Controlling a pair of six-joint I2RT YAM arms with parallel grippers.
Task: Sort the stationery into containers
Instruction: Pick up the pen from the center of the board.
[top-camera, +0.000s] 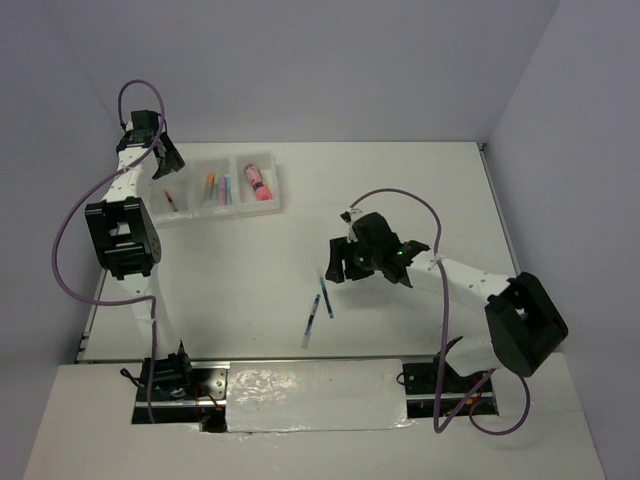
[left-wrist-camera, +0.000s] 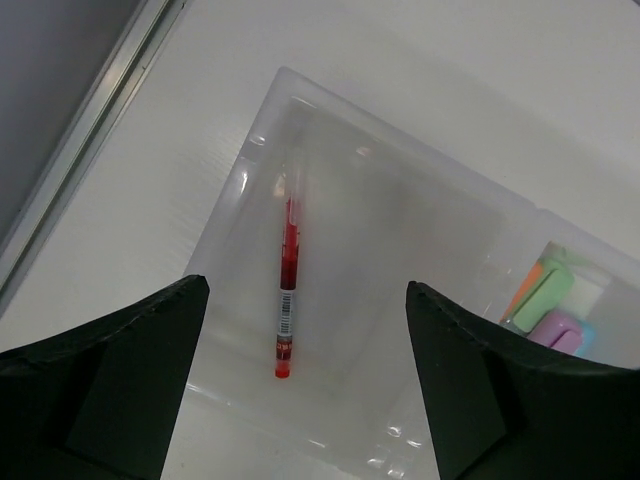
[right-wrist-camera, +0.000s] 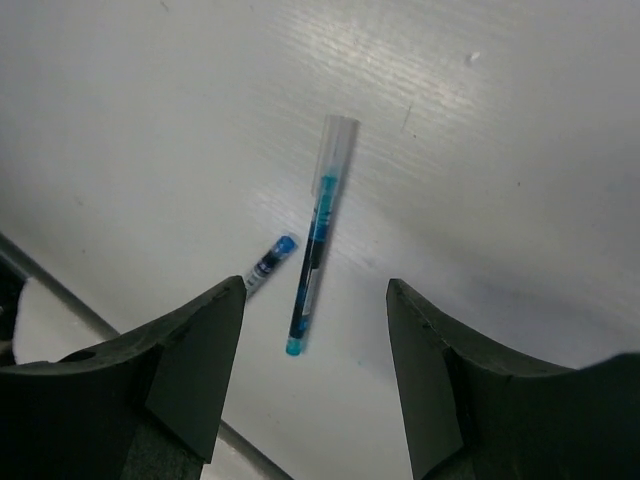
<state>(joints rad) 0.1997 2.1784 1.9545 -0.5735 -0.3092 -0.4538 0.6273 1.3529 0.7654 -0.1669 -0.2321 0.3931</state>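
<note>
Bins (top-camera: 237, 205) joined in a row of three sit at the upper left of the top view. A red pen (left-wrist-camera: 287, 290) lies alone in the left one, pastel highlighters (top-camera: 216, 188) fill the middle, and a pink tube (top-camera: 258, 182) rests in the right. The left claw (left-wrist-camera: 305, 290) hangs open and empty above the red pen. Two blue pens (right-wrist-camera: 315, 250) lie near each other on the worktop (top-camera: 420, 190) at centre frame, and the right claw (right-wrist-camera: 315, 285) hovers over them, open and holding nothing.
</note>
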